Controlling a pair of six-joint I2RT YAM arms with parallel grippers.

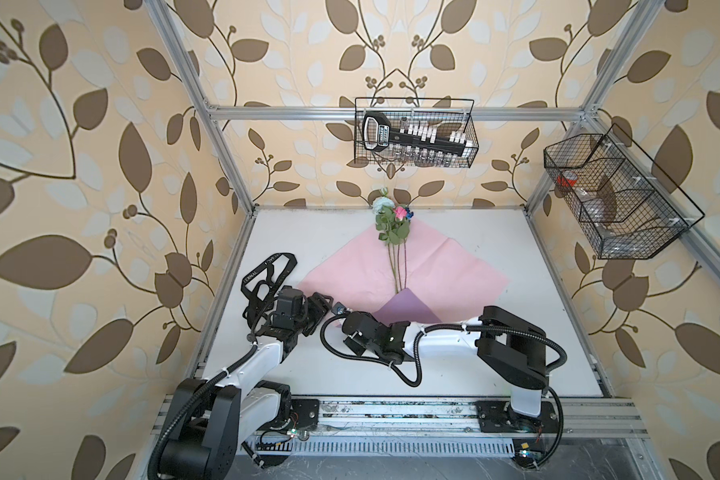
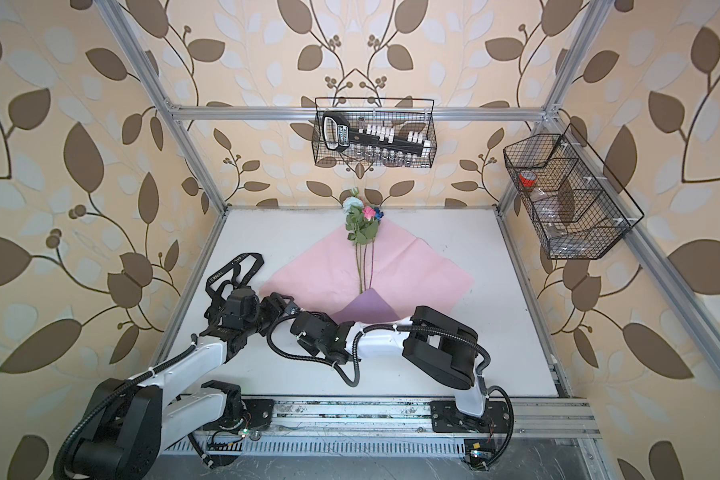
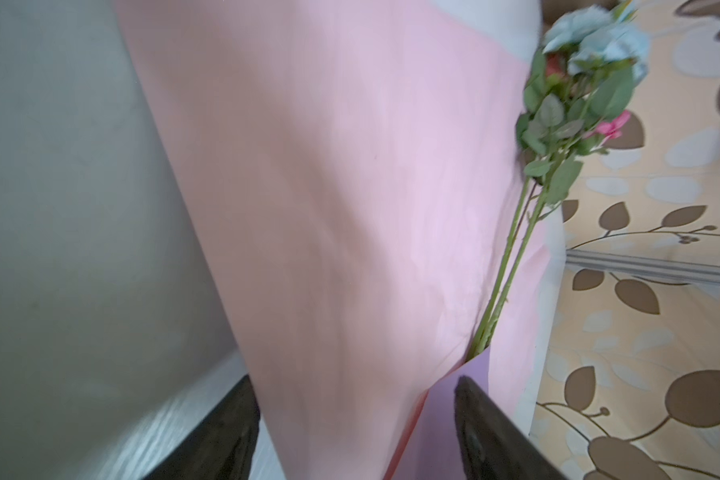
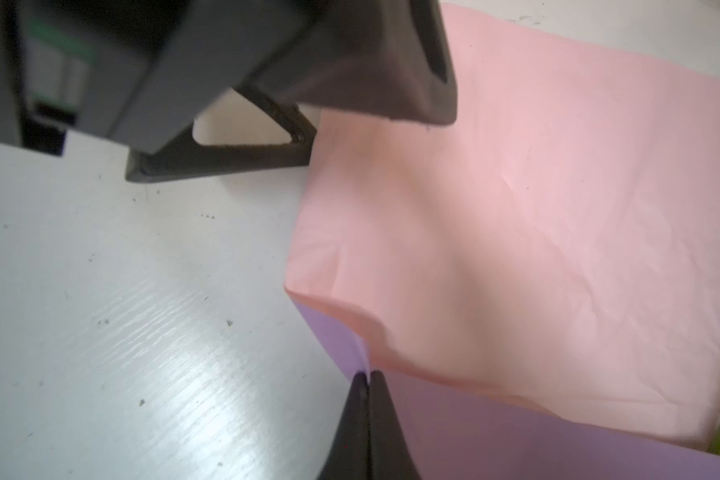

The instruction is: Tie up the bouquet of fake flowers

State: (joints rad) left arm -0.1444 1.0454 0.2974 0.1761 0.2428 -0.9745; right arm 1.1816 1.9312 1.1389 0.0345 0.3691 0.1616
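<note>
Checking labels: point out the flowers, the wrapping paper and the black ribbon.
flowers (image 1: 393, 232): in a top view, on the green leaves.
wrapping paper (image 1: 445, 270): in a top view, on the flat pink sheet.
black ribbon (image 1: 250, 274): in a top view, on its lettered strip.

On the table (image 1: 516, 353), the bouquet of fake flowers (image 1: 391, 232) lies along the middle of the wrapping paper (image 1: 445, 274), blooms toward the back wall and stem ends under the paper's folded-over near corner, with the ribbon (image 1: 273, 266) on the table left of the paper and the left gripper (image 3: 354, 386).
</note>
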